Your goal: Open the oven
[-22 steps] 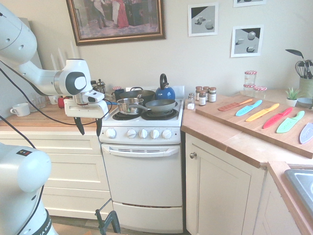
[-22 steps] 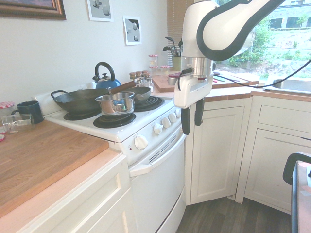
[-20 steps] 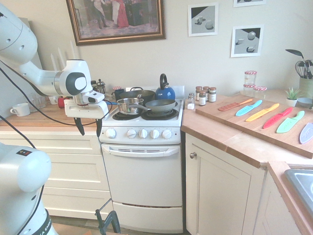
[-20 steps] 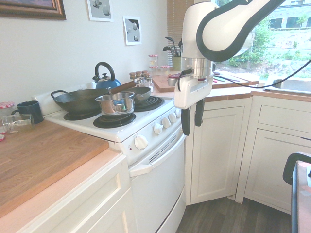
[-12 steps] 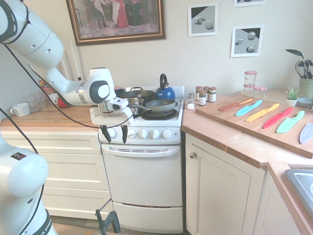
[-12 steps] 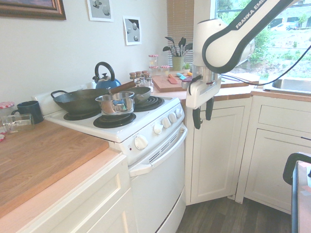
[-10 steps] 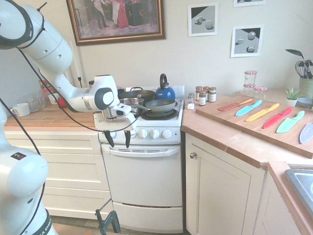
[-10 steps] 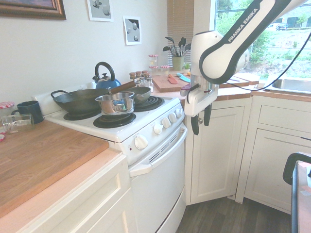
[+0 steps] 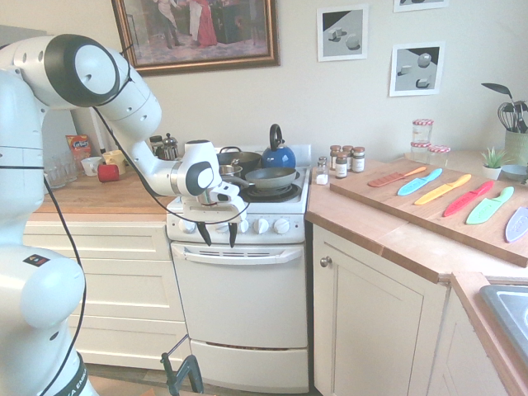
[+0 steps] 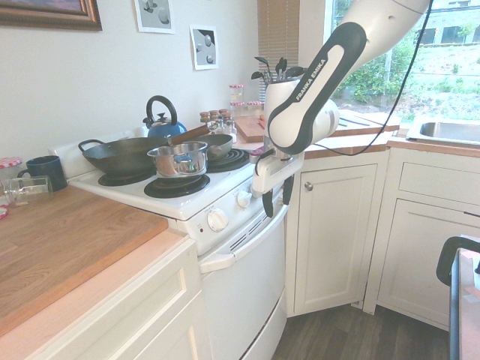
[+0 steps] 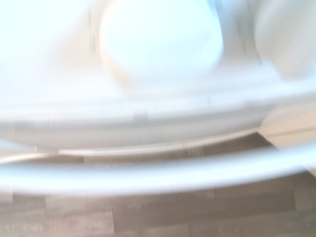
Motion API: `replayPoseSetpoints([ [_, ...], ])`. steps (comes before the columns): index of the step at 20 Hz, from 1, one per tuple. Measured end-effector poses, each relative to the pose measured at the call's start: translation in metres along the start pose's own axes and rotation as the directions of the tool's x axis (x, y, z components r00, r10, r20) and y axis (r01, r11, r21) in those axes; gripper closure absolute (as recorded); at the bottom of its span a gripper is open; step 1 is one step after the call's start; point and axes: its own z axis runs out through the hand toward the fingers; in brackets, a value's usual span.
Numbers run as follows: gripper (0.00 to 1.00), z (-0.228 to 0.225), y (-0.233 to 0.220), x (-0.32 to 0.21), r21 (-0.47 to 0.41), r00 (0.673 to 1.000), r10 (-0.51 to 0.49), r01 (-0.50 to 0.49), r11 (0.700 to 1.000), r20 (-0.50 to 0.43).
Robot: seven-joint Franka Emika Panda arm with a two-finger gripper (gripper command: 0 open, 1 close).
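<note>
At the cooker's front, between the left-hand counter and the cabinet door, stands the oven, its door shut. The gripper hangs fingers down by the handle, in front of the row of 5 knobs. Its 2 fingers are spread apart with nothing seen between them; whether either touches the bar, I cannot tell. In the wrist view the bar crosses blurred below a knob.

The job looks to be at the reach, with the pull yet to come. The bar is wide, curved and smooth, likely stiff and a bit slippery, so take it near the middle, 1 finger behind and 1 in front, and close firmly. An off-centre hold would probably twist the door. Expect the door to be fairly heavy, hinged low, and sticky at first; draw it out steadily, then follow it down in an arc, bearing its weight so it does not drop.

Mind the knobs just above: a high or careless approach could turn 1. A hard jerk might also shake the pot, the wok, the pan and the kettle on top.
</note>
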Motion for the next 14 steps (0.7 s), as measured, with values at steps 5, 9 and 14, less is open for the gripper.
replayPoseSetpoints([
  [5,0.0,0.028,-0.021,0.018,0.012,0.999,-0.027,0.027,1.0,0.018],
  [9,0.0,0.048,-0.034,0.025,0.018,0.999,-0.041,0.041,0.999,0.021],
  [14,0.0,0.07,-0.027,0.024,0.027,0.995,-0.088,0.087,0.996,0.039],
])
